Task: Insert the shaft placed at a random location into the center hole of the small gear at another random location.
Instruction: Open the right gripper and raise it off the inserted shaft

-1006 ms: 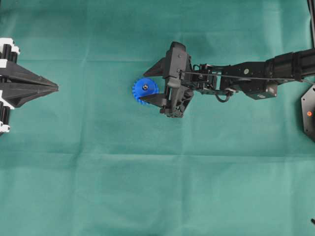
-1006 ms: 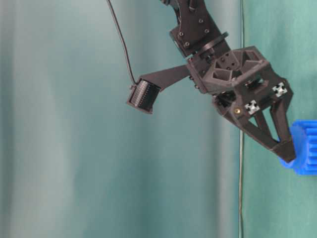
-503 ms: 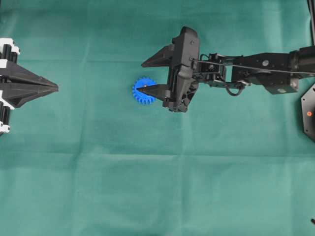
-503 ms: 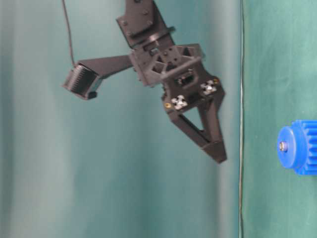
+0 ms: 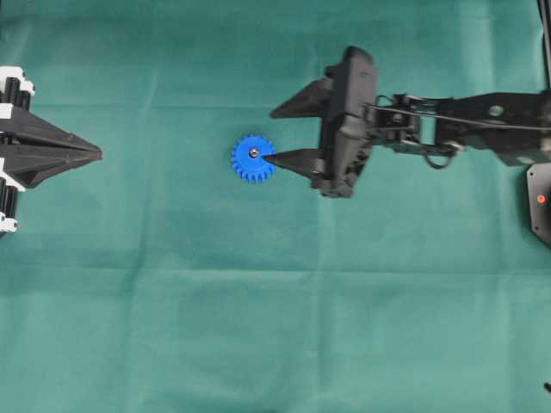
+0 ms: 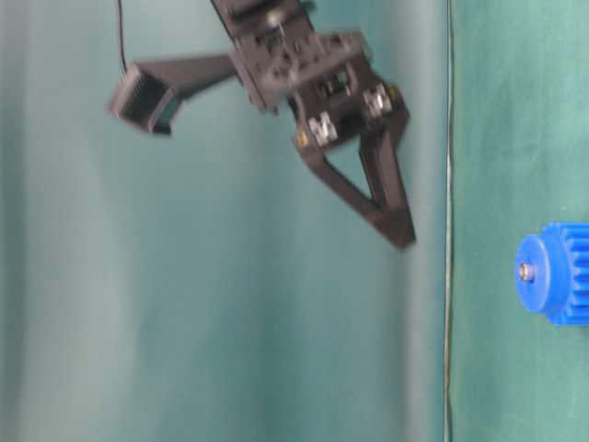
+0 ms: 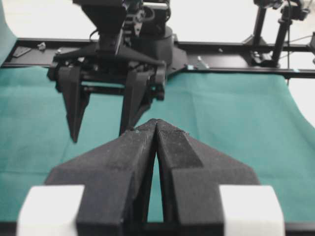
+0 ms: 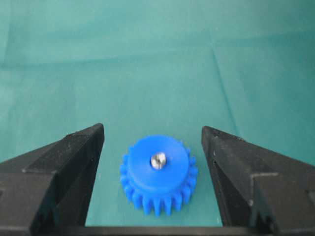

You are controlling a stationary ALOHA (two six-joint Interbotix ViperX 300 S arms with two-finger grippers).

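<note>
Right gripper [image 5: 277, 133]: wide open, holding nothing; up in the air now, off the green cloth [image 5: 258, 327].
Right gripper fingers [image 8: 64, 162]: one on each side of the wrist view, far apart, touching nothing.
Change from a second ago: was down low with one fingertip right against the blue wheel; now lifted up and pulled back toward its own side.
Small gear [image 5: 253, 158]: lying flat on the cloth, teeth all round, alone, in the same spot as before.
Gear from the side [image 6: 552, 273]: sitting apart from the black fingers, with a clear gap of cloth between.
Shaft [image 8: 158, 160]: shiny round end showing in the middle of the blue hub, standing in the gear.
Center hole: filled by the pin, so cannot see the dark hole itself.
How deep the pin sits: cannot tell, only the top shows, poking up a little above the hub.
Left gripper [image 7: 155, 125]: squeezed shut, nothing between the tips, parked far off at the left edge of the top view.
Left arm: not moved at all in the last second.
Meaning for the task: looks done, pin in the wheel and let go.
Next: probably just moving the right arm home, keeping clear of the gear.
Risk: a bump from a finger could knock the wheel or tip the pin.
</note>
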